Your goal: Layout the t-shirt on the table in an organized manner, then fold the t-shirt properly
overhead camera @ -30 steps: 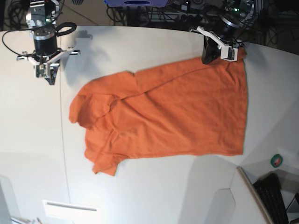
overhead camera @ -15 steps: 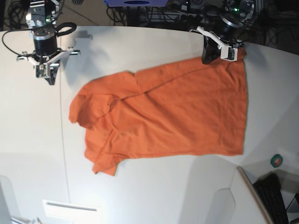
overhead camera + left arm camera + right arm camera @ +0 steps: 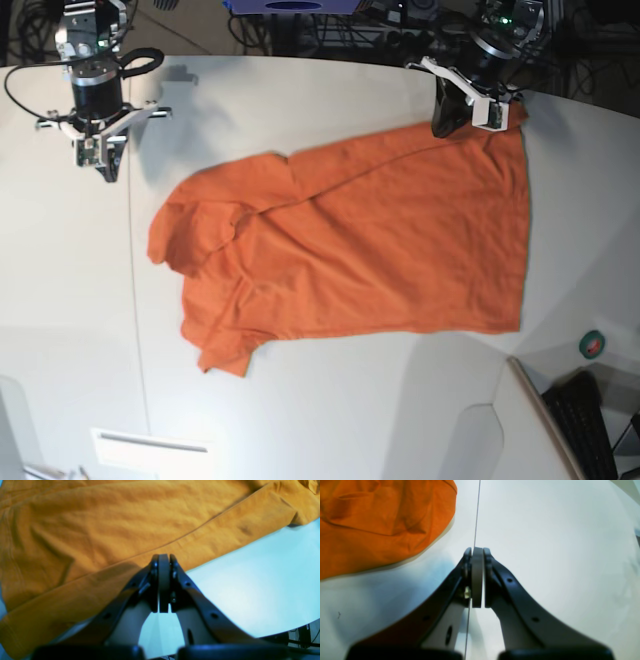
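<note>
Near the far edge of the worktop (image 3: 330, 90), the t-shirt (image 3: 360, 250) lies soft and limp; left claw (image 3: 163, 560) hovers above it, closed and empty, right claw (image 3: 477, 552) closed, empty.

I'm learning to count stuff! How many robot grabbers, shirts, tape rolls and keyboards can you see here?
Robot grabbers: 2, the left gripper and the right gripper
Orange t-shirt: 1
Green tape roll: 1
Black keyboard: 1
Total: 5, not counting the white table.
</note>
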`<state>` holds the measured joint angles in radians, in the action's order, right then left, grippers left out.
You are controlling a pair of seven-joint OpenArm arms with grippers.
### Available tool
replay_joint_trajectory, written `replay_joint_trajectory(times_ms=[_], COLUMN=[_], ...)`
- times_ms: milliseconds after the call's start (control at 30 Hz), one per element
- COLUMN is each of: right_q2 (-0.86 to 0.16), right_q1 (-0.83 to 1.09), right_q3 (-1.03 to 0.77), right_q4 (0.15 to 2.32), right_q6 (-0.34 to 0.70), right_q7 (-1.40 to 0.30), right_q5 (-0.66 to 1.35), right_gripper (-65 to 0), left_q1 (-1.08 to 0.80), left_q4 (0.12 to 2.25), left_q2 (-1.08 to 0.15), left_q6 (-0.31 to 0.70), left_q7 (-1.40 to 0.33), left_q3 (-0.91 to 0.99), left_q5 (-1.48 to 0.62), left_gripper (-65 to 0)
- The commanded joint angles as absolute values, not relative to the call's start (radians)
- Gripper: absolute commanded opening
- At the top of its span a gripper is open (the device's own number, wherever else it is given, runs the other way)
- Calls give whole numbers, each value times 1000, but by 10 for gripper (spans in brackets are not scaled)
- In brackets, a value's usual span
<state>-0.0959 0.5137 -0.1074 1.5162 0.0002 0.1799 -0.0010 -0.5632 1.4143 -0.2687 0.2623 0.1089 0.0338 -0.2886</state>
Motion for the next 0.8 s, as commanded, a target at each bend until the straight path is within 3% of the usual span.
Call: replay_joint_trajectory(times_ms=[0,767], right_q2=[-101,-101], right_q1=[516,512], right_q3=[-111,-111], right_q4=[1532,1535], right_q6=[-5,-5], right_q7=[206,209], right_q5=[2,2], right_gripper=[-650,-650], left_q1=[-570,-572], left_q4=[1429,1471], left_q2=[-274,-272], left_q6=[263,263], left_q7=[133,133], left_q3=[38,38], left_q5=[-297,-298], left_gripper=[-650,-650])
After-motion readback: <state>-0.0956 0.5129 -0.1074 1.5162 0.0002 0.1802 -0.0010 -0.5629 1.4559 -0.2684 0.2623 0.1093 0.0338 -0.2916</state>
